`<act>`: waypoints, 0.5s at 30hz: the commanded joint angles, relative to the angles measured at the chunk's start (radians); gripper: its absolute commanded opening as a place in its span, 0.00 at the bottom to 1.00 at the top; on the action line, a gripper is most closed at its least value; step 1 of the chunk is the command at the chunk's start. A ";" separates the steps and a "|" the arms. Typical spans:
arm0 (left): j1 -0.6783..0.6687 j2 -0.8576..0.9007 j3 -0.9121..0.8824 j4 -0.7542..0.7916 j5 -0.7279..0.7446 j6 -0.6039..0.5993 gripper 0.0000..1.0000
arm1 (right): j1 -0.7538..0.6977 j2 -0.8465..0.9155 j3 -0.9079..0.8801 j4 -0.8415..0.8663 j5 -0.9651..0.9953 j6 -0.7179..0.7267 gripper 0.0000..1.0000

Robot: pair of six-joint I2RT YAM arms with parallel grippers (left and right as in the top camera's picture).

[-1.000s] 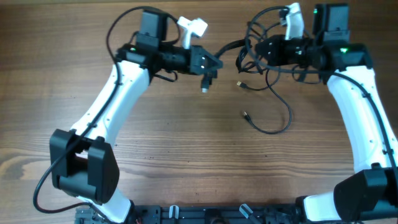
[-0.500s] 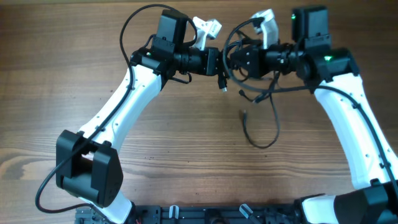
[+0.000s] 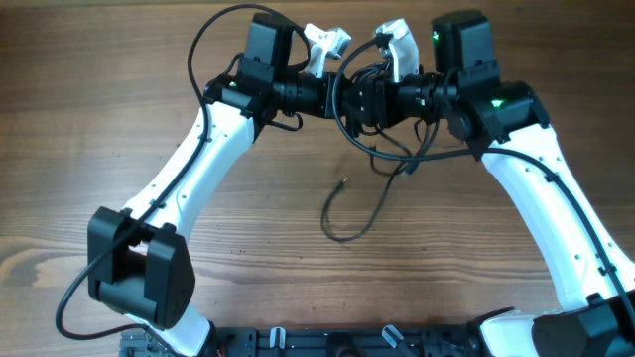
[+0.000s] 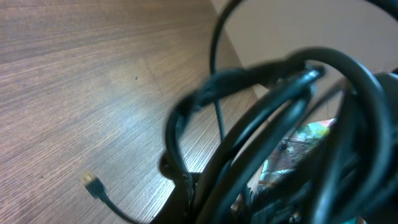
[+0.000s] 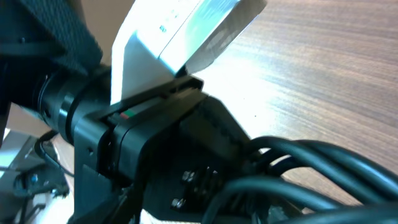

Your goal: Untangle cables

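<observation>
The cables (image 3: pixel 382 157) are thin black cords bunched in a tangle held in the air at the back middle of the table. My left gripper (image 3: pixel 339 99) is shut on the tangle from the left. My right gripper (image 3: pixel 360 100) faces it almost nose to nose from the right, and the cords hide its jaws. One cord hangs down to the table, loops round and ends in a small plug (image 3: pixel 343 181). In the left wrist view thick-looking cables (image 4: pixel 280 118) fill the frame, with a plug (image 4: pixel 90 182) lying on the wood. In the right wrist view, cables (image 5: pixel 311 155) cross in front of the left gripper's black body (image 5: pixel 155 124).
Bare wooden tabletop (image 3: pixel 119 89) lies all around. The white left arm (image 3: pixel 189 169) slants across the left half and the white right arm (image 3: pixel 541 198) runs down the right side. A black rail (image 3: pixel 327 342) lines the front edge.
Both grippers have come together at the back middle, the right one moving left with the tangle. The hanging cord and its plug have swung left across the table.
</observation>
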 commanded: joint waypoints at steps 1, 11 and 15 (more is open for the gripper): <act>-0.041 -0.021 0.012 0.006 0.090 0.029 0.04 | 0.018 -0.022 0.000 0.032 0.031 0.093 0.59; -0.043 -0.021 0.012 -0.029 -0.040 0.026 0.04 | -0.045 -0.022 0.000 -0.045 0.188 0.237 0.89; -0.043 -0.021 0.012 -0.072 -0.139 0.024 0.04 | -0.075 -0.026 0.003 -0.086 0.187 0.237 1.00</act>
